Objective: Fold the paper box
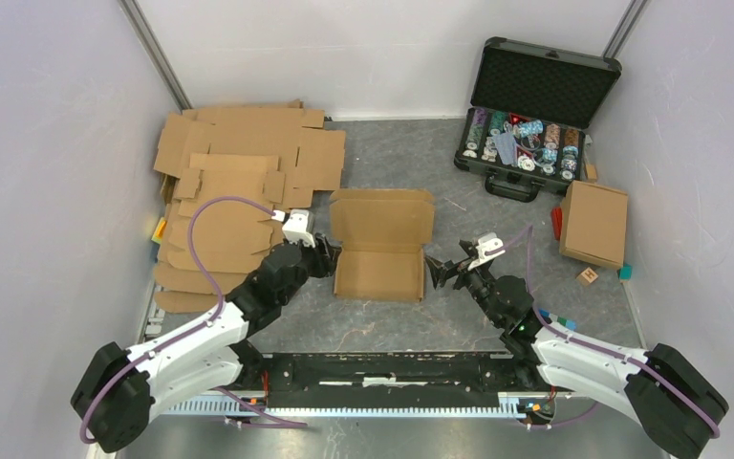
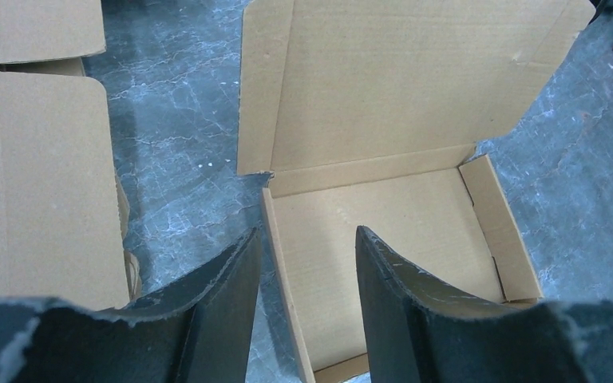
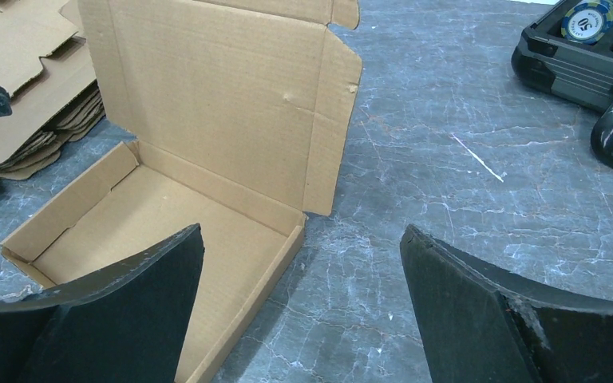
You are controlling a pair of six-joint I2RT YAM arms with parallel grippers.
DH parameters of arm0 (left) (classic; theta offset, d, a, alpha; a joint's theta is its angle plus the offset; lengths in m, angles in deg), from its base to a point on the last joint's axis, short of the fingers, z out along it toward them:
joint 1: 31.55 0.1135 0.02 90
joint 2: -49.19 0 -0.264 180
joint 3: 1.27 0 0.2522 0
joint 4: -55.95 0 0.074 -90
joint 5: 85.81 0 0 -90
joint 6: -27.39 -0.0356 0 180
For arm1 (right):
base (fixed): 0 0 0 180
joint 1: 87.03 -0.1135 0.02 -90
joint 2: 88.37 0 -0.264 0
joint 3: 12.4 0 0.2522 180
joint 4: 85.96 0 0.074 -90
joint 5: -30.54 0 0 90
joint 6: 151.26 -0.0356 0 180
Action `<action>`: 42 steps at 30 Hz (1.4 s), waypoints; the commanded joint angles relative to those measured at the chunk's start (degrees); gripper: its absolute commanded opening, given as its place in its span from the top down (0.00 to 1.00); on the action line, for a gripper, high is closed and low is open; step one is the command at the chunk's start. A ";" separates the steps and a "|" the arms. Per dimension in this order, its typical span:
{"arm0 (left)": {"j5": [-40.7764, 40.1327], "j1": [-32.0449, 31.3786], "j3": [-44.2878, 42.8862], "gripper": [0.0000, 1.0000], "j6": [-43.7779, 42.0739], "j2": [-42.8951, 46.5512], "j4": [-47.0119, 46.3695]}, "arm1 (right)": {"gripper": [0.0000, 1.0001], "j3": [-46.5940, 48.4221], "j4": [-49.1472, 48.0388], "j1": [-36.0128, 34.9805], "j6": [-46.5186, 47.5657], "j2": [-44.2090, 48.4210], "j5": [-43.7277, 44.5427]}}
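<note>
The brown paper box (image 1: 379,275) lies in the middle of the table as a shallow tray with raised side walls. Its lid (image 1: 382,218) stands open at the far side, tilted back. My left gripper (image 1: 330,258) is open at the tray's left edge; in the left wrist view (image 2: 306,231) its fingers straddle the tray's left wall (image 2: 275,255). My right gripper (image 1: 440,271) is open wide at the tray's right edge. In the right wrist view (image 3: 302,229) one finger is over the tray floor (image 3: 152,215) and the other over bare table. Neither gripper holds anything.
A stack of flat cardboard blanks (image 1: 239,163) lies at the back left, reaching down beside my left arm. An open black case of poker chips (image 1: 535,124) is at the back right. A closed folded box (image 1: 594,222) and small blocks (image 1: 588,275) lie at the right.
</note>
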 commanded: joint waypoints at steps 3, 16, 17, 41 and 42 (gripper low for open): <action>0.69 0.17 -0.10 0.45 -2.70 -0.75 -3.80 | 0.02 -1.10 -0.92 -0.13 0.18 1.09 -0.62; -0.20 1.63 0.16 0.44 -2.19 2.74 -1.86 | 0.04 2.02 4.65 0.69 -0.17 2.53 -0.18; 0.09 2.04 -0.07 0.44 -2.11 2.99 -1.50 | 0.04 2.00 4.82 1.12 -0.49 2.98 -0.49; 14.95 14.56 -7.57 0.31 -2.15 -11.24 -9.91 | 0.22 25.01 10.31 18.14 -4.21 -19.80 -27.98; 14.90 14.52 -8.25 0.31 -2.38 -12.08 -9.63 | 0.23 25.90 10.88 18.08 -4.25 -20.91 -27.78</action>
